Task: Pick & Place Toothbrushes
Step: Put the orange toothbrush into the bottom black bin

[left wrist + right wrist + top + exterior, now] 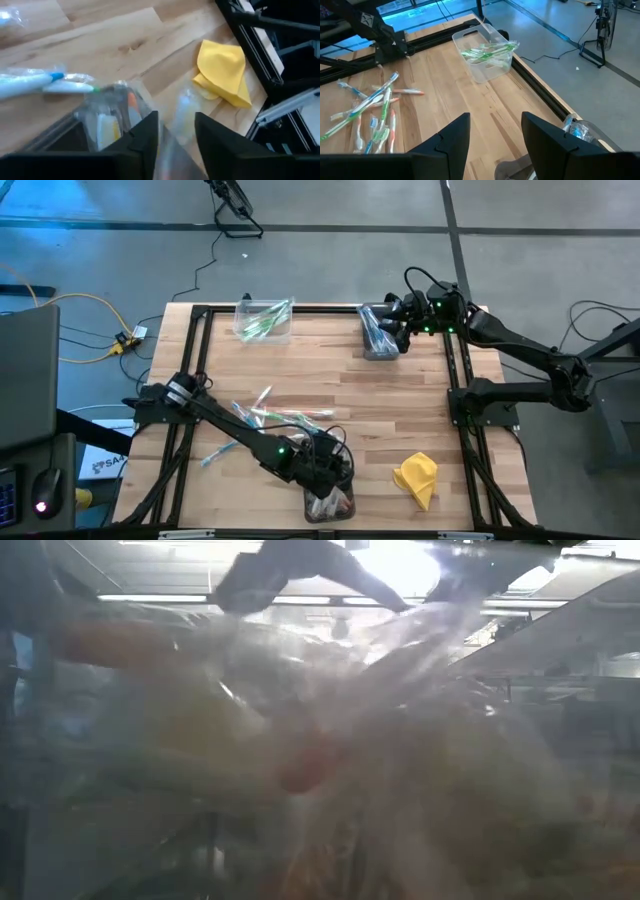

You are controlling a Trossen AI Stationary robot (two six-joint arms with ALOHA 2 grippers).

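Note:
A loose heap of toothbrushes [275,418] lies on the wooden table left of centre. My left gripper [326,472] hangs over a clear bin [331,502] at the near edge that holds pink-red toothbrushes. Its fingers stand apart, and a clear-wrapped toothbrush [183,107] shows in the gap of the left gripper [176,117]. My right gripper [396,326] waits open over a bin of blue toothbrushes [378,332] at the far edge, with nothing between the fingers of the right gripper [495,119]. A third bin [263,320] at the far side holds green ones. My left gripper slants down over the near bin, one finger on each side of a clear-wrapped toothbrush [181,125]. Whether either finger [150,132] touches the wrapper, I cannot tell.
A crumpled yellow cloth [418,478] lies near the table's front right corner. A black frame rail [462,395] runs round the table. In the low view the clear bin's wall [320,760] fills the picture. Bare wood lies between the heap and the far bins.

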